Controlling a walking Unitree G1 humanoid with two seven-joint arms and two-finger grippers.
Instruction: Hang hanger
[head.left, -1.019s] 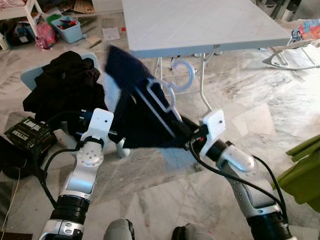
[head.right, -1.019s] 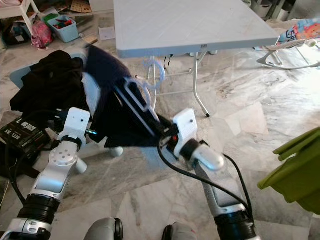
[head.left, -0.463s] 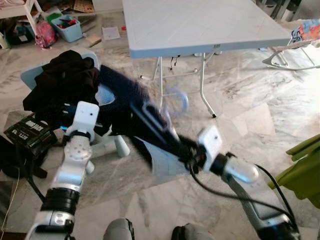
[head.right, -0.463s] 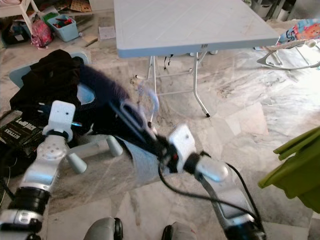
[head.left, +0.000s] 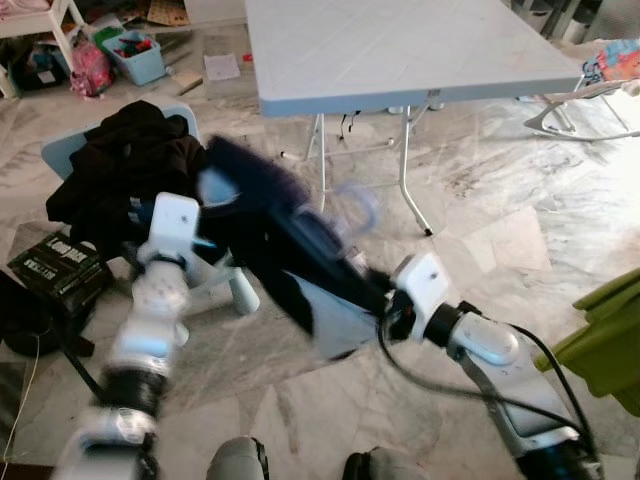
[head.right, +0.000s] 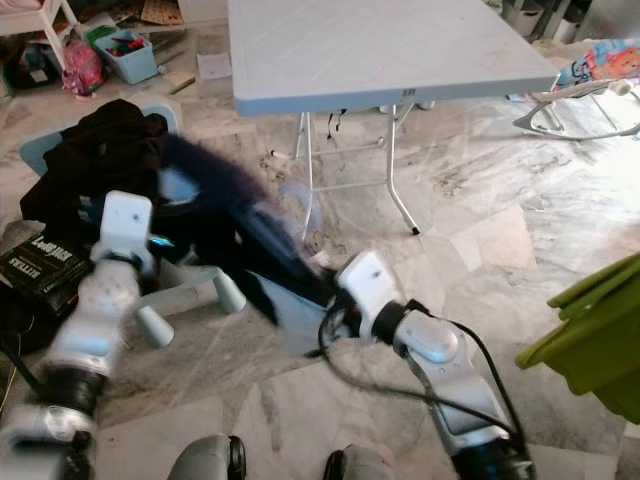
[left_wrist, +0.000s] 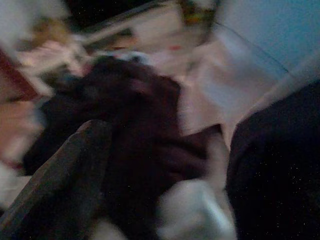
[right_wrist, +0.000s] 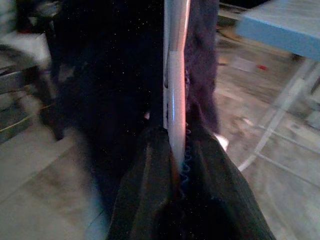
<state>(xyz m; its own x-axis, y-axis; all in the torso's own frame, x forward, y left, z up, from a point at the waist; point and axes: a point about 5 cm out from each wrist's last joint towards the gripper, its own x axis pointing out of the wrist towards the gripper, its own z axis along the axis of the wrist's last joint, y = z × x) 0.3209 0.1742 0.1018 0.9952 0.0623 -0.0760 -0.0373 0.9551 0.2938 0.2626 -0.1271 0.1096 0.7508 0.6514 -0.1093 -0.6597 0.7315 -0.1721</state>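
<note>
The hanger (right_wrist: 176, 90) is a slim, pale blue plastic one with a curled hook (head.left: 356, 205), and a dark navy garment (head.left: 270, 215), soft and limp, is draped over it. The right gripper (right_wrist: 179, 165) is clenched on the hanger: in the right wrist view its two black fingers (right_wrist: 145, 195) pinch the pale bar from either side, with the dark cloth bunched in between. From that gripper the hanger and garment stretch away toward about 10 o'clock, raised above the veined marble floor (head.left: 470, 200), though the whole bundle is smeared with blur. The hook sits just in front of the thin metal legs of a white folding table (head.left: 400, 50). The left gripper (left_wrist: 75, 175) is up at about 9 o'clock of the garment, near a heap of black clothes (head.left: 125, 165) piled on a light blue chair (head.left: 60, 150); I cannot tell whether it is open or closed. A green cloth shows at 3 o'clock.
</note>
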